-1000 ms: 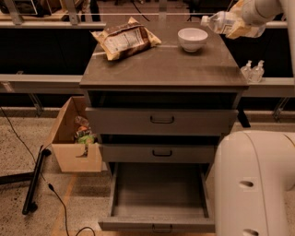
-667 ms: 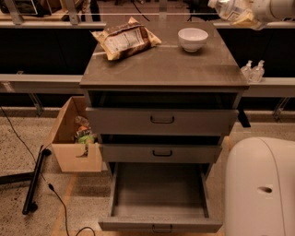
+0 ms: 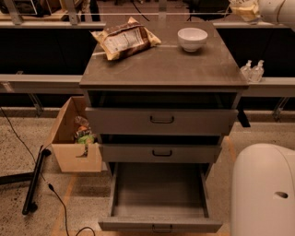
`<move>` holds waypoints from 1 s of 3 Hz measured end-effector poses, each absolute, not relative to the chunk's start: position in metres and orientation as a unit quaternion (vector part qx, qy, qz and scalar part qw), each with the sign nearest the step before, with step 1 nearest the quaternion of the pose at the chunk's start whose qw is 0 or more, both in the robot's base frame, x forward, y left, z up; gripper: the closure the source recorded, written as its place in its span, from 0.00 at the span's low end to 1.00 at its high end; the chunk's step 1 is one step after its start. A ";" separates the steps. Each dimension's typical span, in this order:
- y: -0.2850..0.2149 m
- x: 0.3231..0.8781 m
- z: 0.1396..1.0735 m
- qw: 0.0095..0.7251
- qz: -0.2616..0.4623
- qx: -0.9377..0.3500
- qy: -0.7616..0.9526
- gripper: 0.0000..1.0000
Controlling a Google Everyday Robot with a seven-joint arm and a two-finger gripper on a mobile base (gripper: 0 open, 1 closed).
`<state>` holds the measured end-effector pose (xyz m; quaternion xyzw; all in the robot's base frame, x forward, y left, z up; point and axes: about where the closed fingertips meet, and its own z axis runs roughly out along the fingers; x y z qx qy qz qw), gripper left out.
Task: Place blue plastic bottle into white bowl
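The white bowl stands upright at the back right of the brown cabinet top. My gripper hangs at the top right edge of the camera view, to the right of the bowl and higher than it, past the cabinet's right side. It is shut on the blue plastic bottle. Only a pale end of the bottle sticks out to the left of the gripper; the rest is cut off by the frame edge.
A brown snack bag lies at the back left of the top. Two small clear pump bottles stand on the rail to the right. The bottom drawer is pulled open. A cardboard box sits on the floor at left. My white base is at lower right.
My gripper has risen with the bottle toward the top edge of the view, so less of both shows. The bowl and bag have not moved.
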<state>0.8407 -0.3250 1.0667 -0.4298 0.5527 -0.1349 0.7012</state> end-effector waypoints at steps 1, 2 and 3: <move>-0.307 0.843 1.057 0.715 -0.068 -0.409 0.563 1.00; -0.304 0.844 1.056 0.716 -0.049 -0.398 0.571 1.00; -0.307 0.850 1.064 0.730 -0.034 -0.361 0.579 1.00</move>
